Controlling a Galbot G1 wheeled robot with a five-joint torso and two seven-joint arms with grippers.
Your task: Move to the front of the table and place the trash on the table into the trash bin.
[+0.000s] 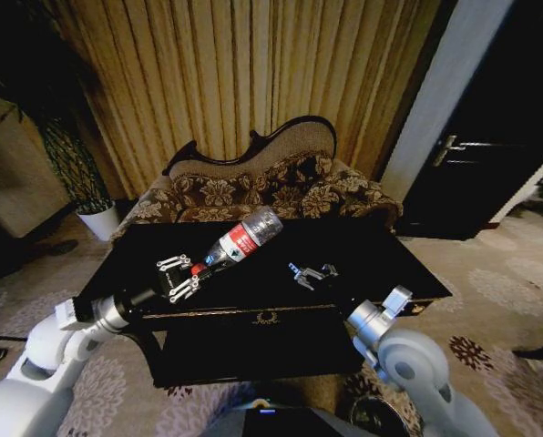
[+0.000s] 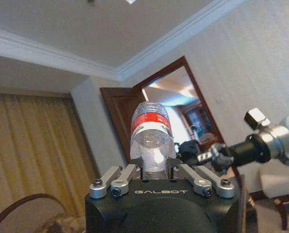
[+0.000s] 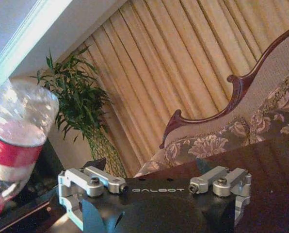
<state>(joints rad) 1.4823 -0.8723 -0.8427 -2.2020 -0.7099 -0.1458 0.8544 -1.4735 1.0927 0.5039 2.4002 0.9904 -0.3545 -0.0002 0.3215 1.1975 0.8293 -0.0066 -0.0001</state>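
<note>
Above the black table (image 1: 381, 250), a clear plastic bottle (image 1: 240, 242) with a red label is held tilted, its base pointing toward the sofa. My left gripper (image 1: 188, 276) is shut on its red-capped neck. In the left wrist view the bottle (image 2: 152, 131) stands up between the fingers (image 2: 176, 167). My right gripper (image 1: 312, 273) hovers open over the middle of the table, to the right of the bottle, with nothing in it. From the right wrist, the bottle (image 3: 16, 136) shows close by. A dark round rim, likely the trash bin (image 1: 376, 417), shows on the floor under my right arm.
A floral curved-back sofa (image 1: 271, 187) stands right behind the table, with curtains behind it. A potted plant in a white pot (image 1: 98, 218) is at the back left. A dark door (image 1: 490, 137) is at the right. Patterned carpet surrounds the table.
</note>
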